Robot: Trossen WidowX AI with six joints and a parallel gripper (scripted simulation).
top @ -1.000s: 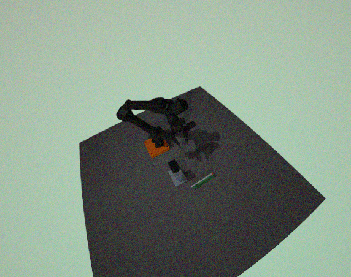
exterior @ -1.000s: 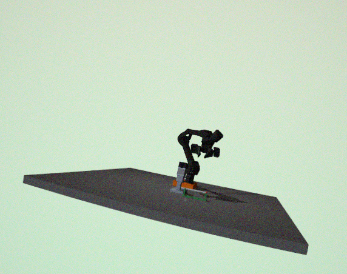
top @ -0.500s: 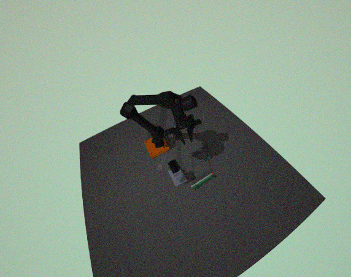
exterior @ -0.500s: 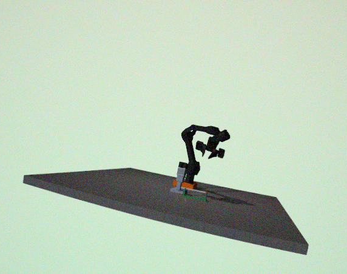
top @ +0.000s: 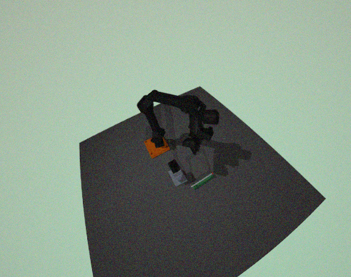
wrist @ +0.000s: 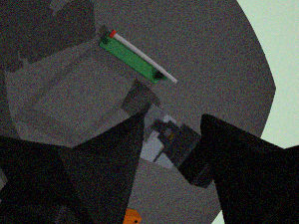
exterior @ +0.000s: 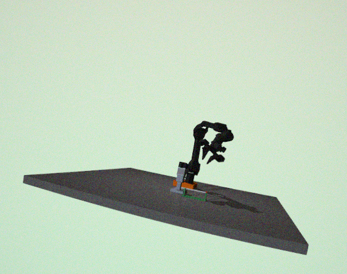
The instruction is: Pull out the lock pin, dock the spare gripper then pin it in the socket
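Observation:
My gripper is partly open, with nothing between the fingertips. It hangs high above the table, tips down. A grey mount stands below it. A black block sits at the mount's top; I cannot tell whether it is the spare gripper or how it is seated. A white rod with a red end lies along a green frame, apart from the mount. The socket hole is too small to make out.
The arm's orange base plate is on the dark table, behind the mount. The green frame lies beside the mount's foot. The arm's shadow falls to the side of the base, near the frame.

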